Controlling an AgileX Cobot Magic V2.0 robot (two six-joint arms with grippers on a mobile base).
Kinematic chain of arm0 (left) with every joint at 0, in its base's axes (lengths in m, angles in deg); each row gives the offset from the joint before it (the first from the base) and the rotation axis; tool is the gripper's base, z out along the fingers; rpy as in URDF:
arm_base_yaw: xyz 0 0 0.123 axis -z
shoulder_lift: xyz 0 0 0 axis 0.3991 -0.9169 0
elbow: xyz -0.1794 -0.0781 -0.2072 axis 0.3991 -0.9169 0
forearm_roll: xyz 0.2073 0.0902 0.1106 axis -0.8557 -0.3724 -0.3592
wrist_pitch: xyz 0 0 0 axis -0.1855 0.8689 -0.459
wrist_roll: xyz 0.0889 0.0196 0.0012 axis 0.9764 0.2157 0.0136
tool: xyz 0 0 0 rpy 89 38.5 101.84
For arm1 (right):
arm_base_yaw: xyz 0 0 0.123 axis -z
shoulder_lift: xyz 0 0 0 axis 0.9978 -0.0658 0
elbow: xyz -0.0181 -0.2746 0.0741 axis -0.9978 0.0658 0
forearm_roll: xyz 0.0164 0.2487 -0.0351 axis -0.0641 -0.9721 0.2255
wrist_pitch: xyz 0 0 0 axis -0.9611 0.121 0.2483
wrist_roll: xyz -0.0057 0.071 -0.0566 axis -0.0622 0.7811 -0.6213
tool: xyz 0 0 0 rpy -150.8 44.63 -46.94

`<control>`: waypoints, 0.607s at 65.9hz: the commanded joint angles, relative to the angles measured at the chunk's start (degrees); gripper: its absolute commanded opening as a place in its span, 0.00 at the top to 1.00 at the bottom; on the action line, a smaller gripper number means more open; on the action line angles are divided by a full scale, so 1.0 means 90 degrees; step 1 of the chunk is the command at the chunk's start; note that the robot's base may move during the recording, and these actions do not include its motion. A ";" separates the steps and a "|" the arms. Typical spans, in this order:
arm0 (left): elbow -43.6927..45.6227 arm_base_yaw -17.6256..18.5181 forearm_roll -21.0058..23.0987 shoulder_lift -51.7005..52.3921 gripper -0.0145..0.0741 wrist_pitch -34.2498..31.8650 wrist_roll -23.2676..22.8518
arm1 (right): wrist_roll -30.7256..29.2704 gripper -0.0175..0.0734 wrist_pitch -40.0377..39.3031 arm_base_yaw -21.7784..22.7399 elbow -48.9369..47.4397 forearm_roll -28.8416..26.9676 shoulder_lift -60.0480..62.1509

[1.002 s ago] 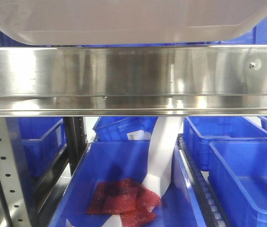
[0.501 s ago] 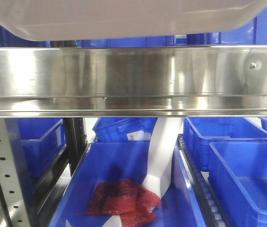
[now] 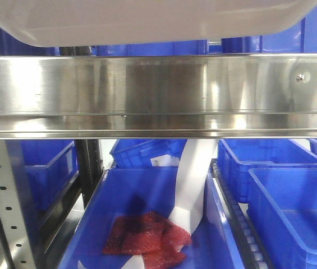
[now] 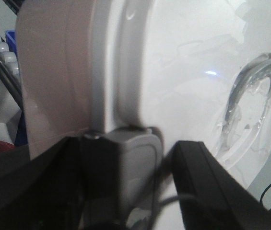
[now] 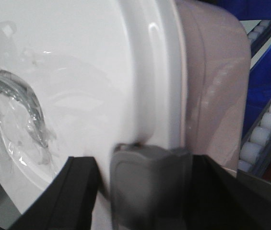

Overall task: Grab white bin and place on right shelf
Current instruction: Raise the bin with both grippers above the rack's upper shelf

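**Bin held above shelf rail, clear of it, one arm at each end**

Front view: the white bin [image 3: 147, 22] fills the 12 o'clock band of the frame. Only its underside shows. Its long axis runs 9 to 3, roughly parallel to the steel front rail of the shelf [image 3: 158, 89] just below it. A thin strip of blue background shows between the bin's bottom and the rail, so the two are apart. The strip is narrower toward 9 than toward 3, so the bin is slightly tilted. Blue crates [image 3: 281, 196] sit at 6 o'clock on the level underneath, one of them holding red packets [image 3: 147, 235].

Left wrist view: the left pincer [image 4: 135, 158] has its grey pad pressed up against the bin's rim, with the bin rising from it toward 12. The opposite jaw is hidden.

Right wrist view: mirror image. The right pincer [image 5: 149, 165] has its grey pad against the rim, and the bin rises toward 12 and 11.

Judgement: both pincers are closed on the bin's ends, since nothing else carries it. Neither arm is nearer; the load is shared.

Key relation: the bin's bottom is higher than the rail. The coming move should therefore go forward over the rail, then down, with the long axis kept level so the 9 o'clock end does not catch.
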 commanded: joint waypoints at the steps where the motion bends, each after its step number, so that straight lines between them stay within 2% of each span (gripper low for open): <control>1: 0.0260 0.0130 0.1692 0.0093 0.60 0.0942 0.0097 | -0.0028 0.47 0.0895 -0.0097 -0.0223 -0.1464 0.0052; 8: 0.0260 0.0130 0.1960 -0.0064 0.60 0.0847 0.0097 | 0.0161 0.47 0.1091 -0.0097 -0.0268 -0.1476 -0.0159; 22: 0.0354 0.0130 0.1987 -0.0723 0.60 0.0683 0.0097 | 0.0177 0.47 0.1002 -0.0097 -0.0511 -0.1540 -0.0848; 33: 0.0499 0.0130 0.2110 -0.1360 0.60 0.0507 0.0171 | 0.0177 0.47 0.0941 -0.0097 -0.0768 -0.1824 -0.1482; 40: 0.0801 0.0157 0.2228 -0.1771 0.60 0.0492 0.0467 | 0.0149 0.47 0.0921 -0.0144 -0.0914 -0.2174 -0.1885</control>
